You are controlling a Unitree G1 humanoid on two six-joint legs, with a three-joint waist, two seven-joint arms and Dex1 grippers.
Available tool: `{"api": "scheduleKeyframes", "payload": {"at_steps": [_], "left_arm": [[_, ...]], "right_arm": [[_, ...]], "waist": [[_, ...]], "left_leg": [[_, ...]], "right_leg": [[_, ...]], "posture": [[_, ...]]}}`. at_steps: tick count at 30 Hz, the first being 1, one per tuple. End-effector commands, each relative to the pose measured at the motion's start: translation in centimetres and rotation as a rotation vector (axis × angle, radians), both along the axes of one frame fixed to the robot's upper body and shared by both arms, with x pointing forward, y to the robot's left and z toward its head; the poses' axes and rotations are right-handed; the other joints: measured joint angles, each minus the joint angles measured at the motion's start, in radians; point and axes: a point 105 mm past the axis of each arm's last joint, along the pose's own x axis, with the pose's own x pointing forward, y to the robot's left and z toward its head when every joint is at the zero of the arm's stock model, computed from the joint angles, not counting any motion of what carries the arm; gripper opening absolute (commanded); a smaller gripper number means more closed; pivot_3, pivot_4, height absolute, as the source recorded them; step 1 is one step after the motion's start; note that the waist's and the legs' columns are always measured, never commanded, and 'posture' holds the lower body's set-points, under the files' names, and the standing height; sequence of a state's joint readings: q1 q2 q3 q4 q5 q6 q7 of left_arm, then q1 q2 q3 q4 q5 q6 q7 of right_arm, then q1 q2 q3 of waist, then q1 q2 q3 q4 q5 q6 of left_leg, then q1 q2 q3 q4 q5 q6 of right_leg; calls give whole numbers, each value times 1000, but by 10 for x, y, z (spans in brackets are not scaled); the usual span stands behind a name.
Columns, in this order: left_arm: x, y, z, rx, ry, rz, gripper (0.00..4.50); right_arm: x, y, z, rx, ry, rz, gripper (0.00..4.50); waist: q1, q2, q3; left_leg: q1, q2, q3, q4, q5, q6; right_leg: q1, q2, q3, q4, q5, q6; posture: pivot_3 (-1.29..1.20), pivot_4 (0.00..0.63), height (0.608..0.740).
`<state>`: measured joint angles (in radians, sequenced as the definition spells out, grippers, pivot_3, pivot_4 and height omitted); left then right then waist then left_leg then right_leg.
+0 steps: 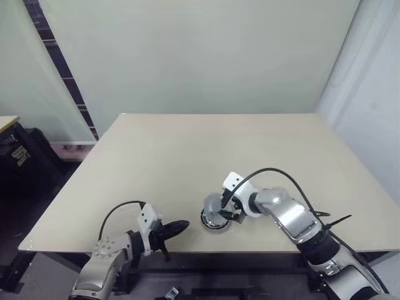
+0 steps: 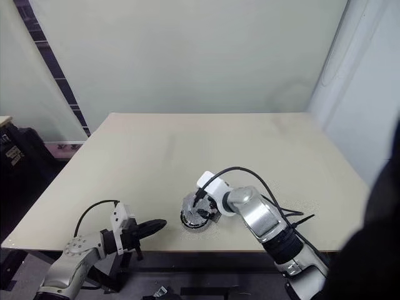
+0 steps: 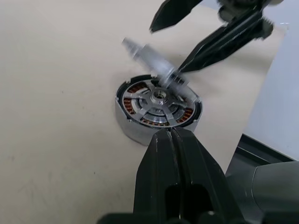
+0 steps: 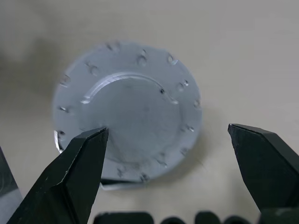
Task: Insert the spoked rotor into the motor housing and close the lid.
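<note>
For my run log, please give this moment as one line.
spoked rotor: in motor housing | lid: tilted above it, not seated | right gripper: jaws open over lid | left gripper: jaws shut, empty

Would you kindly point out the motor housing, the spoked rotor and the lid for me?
motor housing (image 3: 127, 125): left wrist view, on its grey outer wall.
spoked rotor (image 3: 136, 88): left wrist view, on the copper windings inside the housing.
lid (image 4: 133, 119): right wrist view, on its flat silver face, between the open right claw's fingers.

Silver-grey arms, white wrist blocks, looping black cables, 2 black-fingered hands (image 1: 172, 229) (image 1: 226, 209)
</note>
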<state>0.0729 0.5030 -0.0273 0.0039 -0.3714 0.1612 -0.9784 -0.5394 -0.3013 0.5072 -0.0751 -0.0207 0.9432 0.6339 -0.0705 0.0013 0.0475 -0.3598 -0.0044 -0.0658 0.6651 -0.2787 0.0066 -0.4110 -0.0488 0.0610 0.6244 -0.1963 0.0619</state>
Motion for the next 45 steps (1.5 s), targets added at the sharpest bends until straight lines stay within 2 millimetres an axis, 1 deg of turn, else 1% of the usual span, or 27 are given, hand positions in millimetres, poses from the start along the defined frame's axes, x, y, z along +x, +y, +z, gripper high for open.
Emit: {"api": "scheduleKeyframes", "payload": {"at_steps": [1,6,8,12,16,18,23,34,37,45], "left_arm": [[2,0,14,-6,-53,-6,20],[0,2,14,-1,-52,1,20],[0,3,14,0,-51,4,20],[0,4,14,3,-52,8,20],[0,4,14,5,-53,9,20],[1,5,15,7,-53,8,20],[3,4,16,11,-58,0,20],[4,8,18,27,-61,-5,20],[4,8,19,30,-61,-5,0],[5,8,19,36,-59,-9,0]], "right_arm": [[4,9,1,23,-27,20,4500],[2,15,-11,54,6,39,4500],[2,16,-12,91,17,34,4500],[3,17,-4,196,18,23,4500],[0,14,5,308,29,23,4500],[-1,14,5,327,30,28,4500],[-4,10,-7,320,50,30,4500],[-9,21,-15,336,50,56,4500],[-11,23,-18,328,50,64,3924],[-11,21,-22,282,46,87,1143]], "waist": [[0,0,0],[0,0,0],[0,0,0],[0,0,0],[0,0,0],[0,0,0],[0,0,0],[0,0,0],[0,0,0],[-2,0,0]], "left_leg": [[0,0,0,0,0,0],[0,0,0,0,0,0],[0,0,0,0,0,0],[0,0,0,0,0,0],[0,0,0,0,0,0],[0,0,0,0,0,0],[0,0,0,0,0,0],[0,0,0,0,0,0],[1,0,0,0,0,0],[1,0,0,-1,0,0]], "right_leg": [[0,0,0,0,0,0],[0,0,0,0,0,0],[0,0,0,0,0,0],[0,0,0,0,0,0],[0,0,0,0,0,0],[0,0,0,0,0,0],[0,0,0,0,0,0],[0,0,0,0,0,0],[1,0,0,0,0,0],[0,0,0,0,0,0]], "posture": [[0,0,740],[0,0,740],[0,0,740],[0,0,740],[0,0,740],[0,0,740],[0,0,740],[0,0,740],[0,0,740],[0,0,740]]}}
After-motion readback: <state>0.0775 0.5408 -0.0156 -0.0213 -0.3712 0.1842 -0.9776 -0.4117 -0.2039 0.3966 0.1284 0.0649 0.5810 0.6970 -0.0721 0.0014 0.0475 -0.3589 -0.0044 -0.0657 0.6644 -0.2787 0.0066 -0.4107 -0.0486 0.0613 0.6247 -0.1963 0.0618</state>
